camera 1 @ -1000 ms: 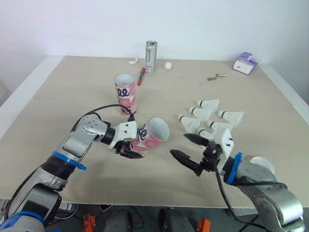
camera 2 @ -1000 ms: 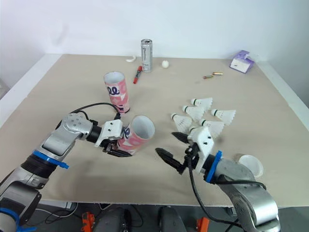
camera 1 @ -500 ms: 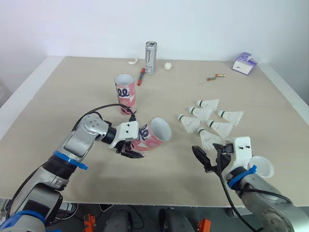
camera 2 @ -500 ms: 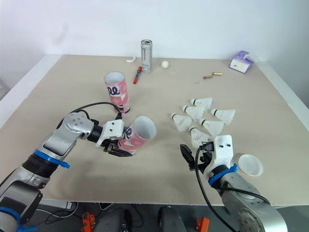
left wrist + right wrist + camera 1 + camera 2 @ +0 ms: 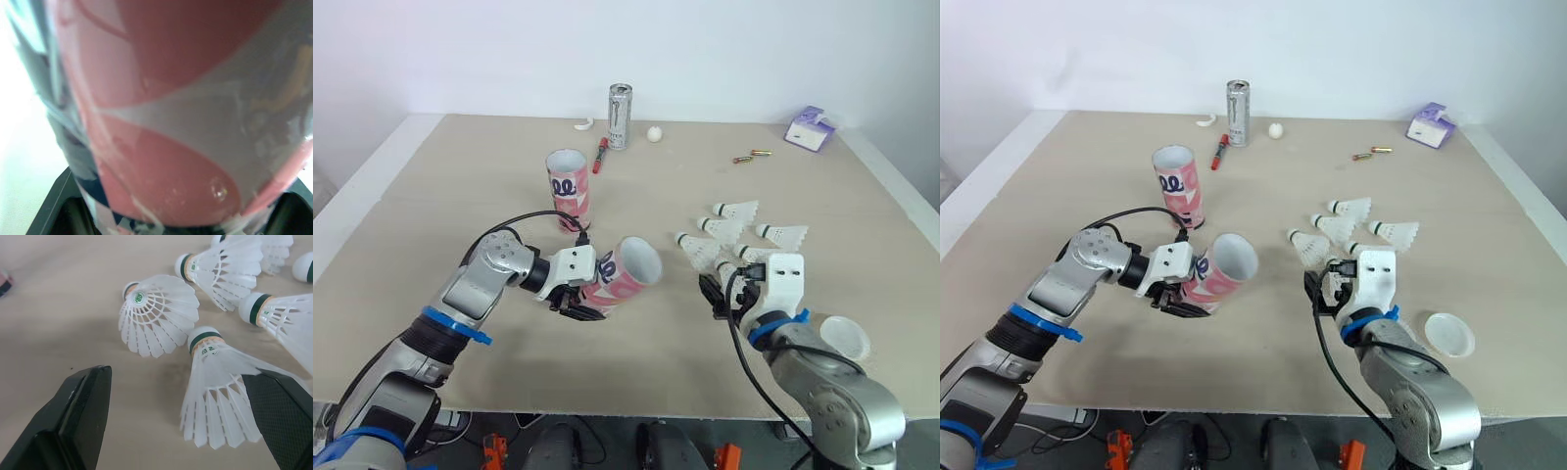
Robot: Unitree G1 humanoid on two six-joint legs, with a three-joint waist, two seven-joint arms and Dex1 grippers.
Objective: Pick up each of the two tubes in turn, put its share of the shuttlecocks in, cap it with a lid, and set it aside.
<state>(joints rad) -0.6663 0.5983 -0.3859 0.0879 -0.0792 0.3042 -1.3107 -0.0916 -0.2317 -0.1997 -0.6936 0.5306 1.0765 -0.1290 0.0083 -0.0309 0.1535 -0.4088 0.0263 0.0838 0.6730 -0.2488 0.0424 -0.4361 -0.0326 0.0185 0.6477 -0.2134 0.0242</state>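
right pincer [image 5: 176, 374] has swung right & down from beside the shuttlecocks to the nearest one since a sec ago; left arm & its load haven't shifted. r fingers [image 5: 83, 416] are spread wide, one each side of the nearest shuttlecock [image 5: 215, 396], which lies on the worktop [image 5: 460, 196] w/ cork end away from the wrist. can't tell if its feathers touch a finger. rest of the bunch lies just past it twd 12–1 o'clock, all at abt 3–4 o'clock of the worktop. left pincer [image 5: 585, 286] is clamped on the pink tube [image 5: 619, 282] near centre, tilted, open mouth facing 2 o'clock twd the bunch. second tube [image 5: 568, 191] stands upright & open at 11 o'clock of the held one, apart from it. lid [image 5: 1449, 334] lies flat at 4 o'clock by the front edge, beside the r forearm. far side, 12 o'clock: can [image 5: 621, 116], red marker [image 5: 600, 154] at its 7, white ball [image 5: 654, 133] at its 3. batteries [image 5: 751, 156] & purple box [image 5: 810, 127] sit out twd 1–2 o'clock.
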